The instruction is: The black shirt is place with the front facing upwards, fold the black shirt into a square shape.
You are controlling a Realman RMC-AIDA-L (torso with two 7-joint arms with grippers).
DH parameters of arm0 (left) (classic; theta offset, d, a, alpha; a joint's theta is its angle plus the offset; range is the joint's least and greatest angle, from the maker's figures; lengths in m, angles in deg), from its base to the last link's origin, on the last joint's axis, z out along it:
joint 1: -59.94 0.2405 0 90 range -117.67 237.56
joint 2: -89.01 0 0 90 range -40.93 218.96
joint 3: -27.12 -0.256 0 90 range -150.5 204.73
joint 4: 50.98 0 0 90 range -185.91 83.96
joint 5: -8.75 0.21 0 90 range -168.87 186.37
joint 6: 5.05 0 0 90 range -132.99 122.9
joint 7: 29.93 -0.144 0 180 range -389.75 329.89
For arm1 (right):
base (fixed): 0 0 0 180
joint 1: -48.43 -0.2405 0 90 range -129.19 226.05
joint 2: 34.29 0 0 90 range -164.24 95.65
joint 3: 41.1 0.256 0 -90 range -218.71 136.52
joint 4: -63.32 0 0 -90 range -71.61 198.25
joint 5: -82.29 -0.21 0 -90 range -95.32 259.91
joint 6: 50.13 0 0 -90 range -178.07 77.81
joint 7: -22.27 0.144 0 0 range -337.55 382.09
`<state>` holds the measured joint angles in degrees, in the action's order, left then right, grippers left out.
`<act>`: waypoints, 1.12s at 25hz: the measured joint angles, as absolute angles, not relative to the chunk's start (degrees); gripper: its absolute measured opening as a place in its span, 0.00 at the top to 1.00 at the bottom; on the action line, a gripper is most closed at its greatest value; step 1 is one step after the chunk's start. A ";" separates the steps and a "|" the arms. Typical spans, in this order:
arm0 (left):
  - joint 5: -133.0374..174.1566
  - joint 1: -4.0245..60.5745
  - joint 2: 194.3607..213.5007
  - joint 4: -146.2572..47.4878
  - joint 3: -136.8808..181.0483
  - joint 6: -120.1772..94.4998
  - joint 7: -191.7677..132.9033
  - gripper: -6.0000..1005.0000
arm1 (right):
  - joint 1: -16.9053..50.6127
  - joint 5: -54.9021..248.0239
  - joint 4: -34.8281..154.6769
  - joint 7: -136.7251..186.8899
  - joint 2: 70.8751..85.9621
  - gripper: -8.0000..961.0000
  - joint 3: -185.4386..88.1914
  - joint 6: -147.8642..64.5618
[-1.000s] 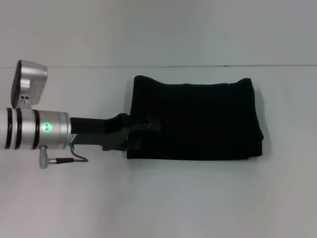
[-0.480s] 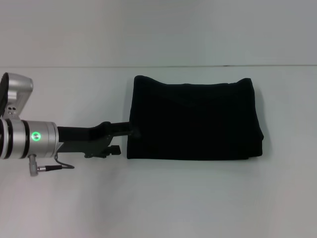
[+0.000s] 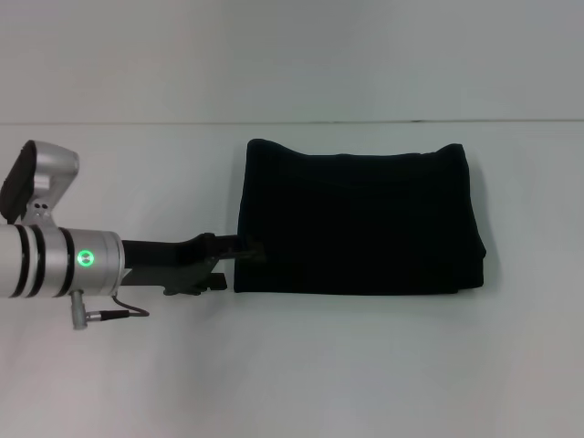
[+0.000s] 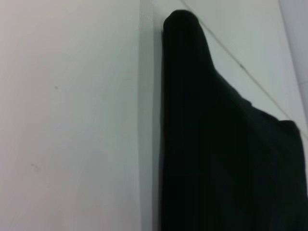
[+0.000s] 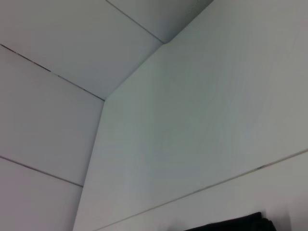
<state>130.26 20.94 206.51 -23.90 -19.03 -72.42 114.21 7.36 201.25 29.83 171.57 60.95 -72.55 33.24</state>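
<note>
Black shirt (image 3: 358,222) lies folded in a wide block, mid tabletop (image 3: 137,374) toward the far edge. Left hand (image 3: 245,248) touches its left edge; it is fully open. A snagged finger could drag the fold loose.

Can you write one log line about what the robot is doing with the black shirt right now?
black shirt: folded rectangle, flat on table | left gripper: at shirt's left edge | right gripper: out of view
</note>
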 joint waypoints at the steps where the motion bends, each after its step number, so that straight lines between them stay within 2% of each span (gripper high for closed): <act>1: 130.32 20.86 206.62 -23.89 -19.45 -72.11 114.21 0.05 | 7.42 201.21 29.83 171.61 60.95 0.05 -72.52 33.23; 21: 130.54 19.72 207.21 -22.75 -23.89 -69.98 116.15 0.06 | 7.75 200.94 29.93 171.84 60.80 0.05 -71.93 33.43; 28: 131.06 19.47 207.23 -22.61 -25.61 -69.45 117.11 0.39 | 7.74 200.93 29.93 171.86 60.71 0.05 -71.55 33.63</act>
